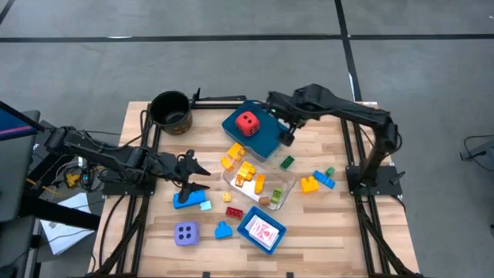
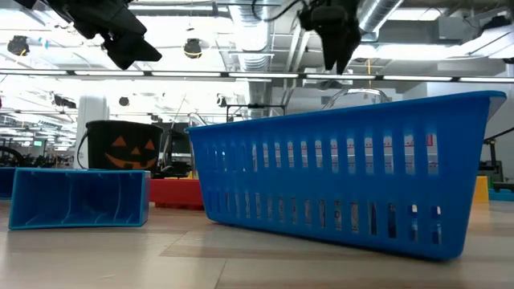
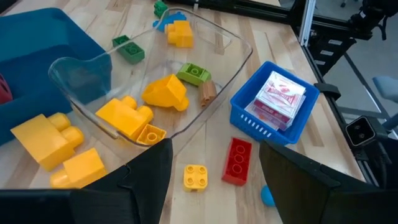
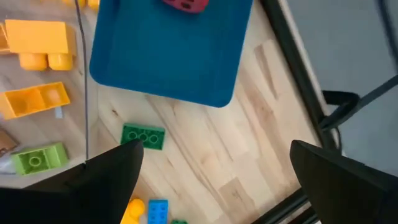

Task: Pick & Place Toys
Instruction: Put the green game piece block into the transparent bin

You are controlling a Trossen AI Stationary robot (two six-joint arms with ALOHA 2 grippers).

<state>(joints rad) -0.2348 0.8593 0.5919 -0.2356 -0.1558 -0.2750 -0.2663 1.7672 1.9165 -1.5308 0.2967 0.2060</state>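
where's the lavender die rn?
High view: the lavender die sits on the table's near-left part, beside a small blue brick, left of the blue card basket.

No words or numbers can be read anywhere. The red print on the white cards (image 3: 278, 99), lying in the small blue tray (image 3: 249, 121) near the counter's front edge, is too blurred to read.

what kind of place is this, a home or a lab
Most likely a robotics lab or workshop, not a home: exposed ceiling ducts and strip lighting in an open hall, a wooden table on a metal frame, bare grey floor.
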